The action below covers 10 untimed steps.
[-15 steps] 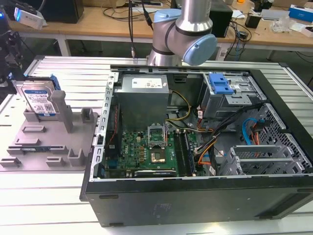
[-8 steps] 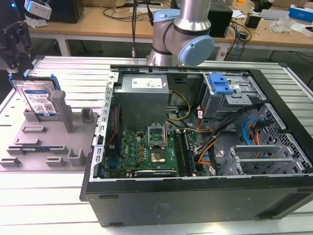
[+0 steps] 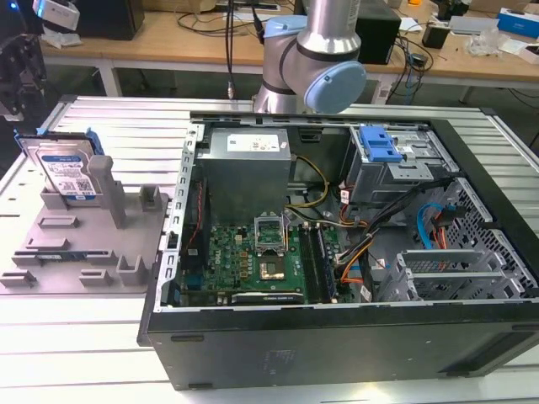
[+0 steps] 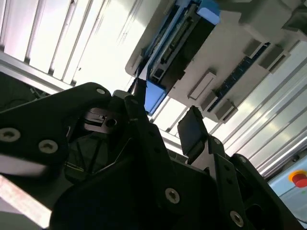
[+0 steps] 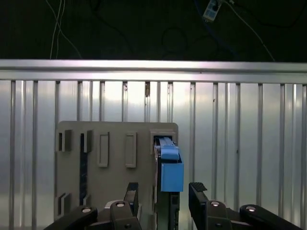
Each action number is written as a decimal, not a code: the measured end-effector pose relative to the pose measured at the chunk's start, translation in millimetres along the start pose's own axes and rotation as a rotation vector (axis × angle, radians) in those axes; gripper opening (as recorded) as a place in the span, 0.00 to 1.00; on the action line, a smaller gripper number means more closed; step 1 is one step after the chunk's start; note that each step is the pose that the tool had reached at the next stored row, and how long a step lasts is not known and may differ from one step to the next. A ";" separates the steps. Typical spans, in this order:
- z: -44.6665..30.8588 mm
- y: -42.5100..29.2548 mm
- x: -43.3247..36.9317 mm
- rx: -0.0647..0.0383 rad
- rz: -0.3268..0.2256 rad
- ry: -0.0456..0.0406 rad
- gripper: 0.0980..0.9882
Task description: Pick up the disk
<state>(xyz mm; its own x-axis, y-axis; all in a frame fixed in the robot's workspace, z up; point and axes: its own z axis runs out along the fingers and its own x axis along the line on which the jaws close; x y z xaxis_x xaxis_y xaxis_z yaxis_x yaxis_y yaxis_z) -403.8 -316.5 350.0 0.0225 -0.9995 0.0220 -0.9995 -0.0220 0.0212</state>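
- Step in hand: approach and alignment for the grasp. The disk is not yet lifted. It stands on edge in the grey fixture tray at the exterior view's upper left, just beside an upright post.
- Tool state: the gripper is spread wide and holds nothing. In the first wrist view its two fingers sit one to each side of the disk's blue side rail, with clearance on both sides. No contact is visible.
- In the second wrist view the gripper hangs apart from the disk, with the gap in line with the disk's thin edge.
- Requirement for the next move, as judged: travel along the line of the slot until the pads bracket the flat faces, then closure. The tray posts stand near and leave little room for sideways error.
- Markings: the disk carries a white-and-blue label with barcodes, and its print is not legible. The power supply inside the open computer case, at the exterior view's centre, bears a label that is likewise illegible. Tray and case rest on a slatted metal table.
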 end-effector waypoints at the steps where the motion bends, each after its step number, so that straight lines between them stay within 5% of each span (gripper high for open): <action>1: 2.5 2.2 -0.1 0.000 -0.008 0.0001 0.50; 10: 8.8 4.5 -2.6 0.002 -0.021 0.0005 0.50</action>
<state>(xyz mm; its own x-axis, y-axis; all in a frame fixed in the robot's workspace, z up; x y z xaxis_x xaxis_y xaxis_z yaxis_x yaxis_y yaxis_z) -408.5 -314.2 341.3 0.0436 -0.9988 0.0221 -0.9989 -0.0431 0.0198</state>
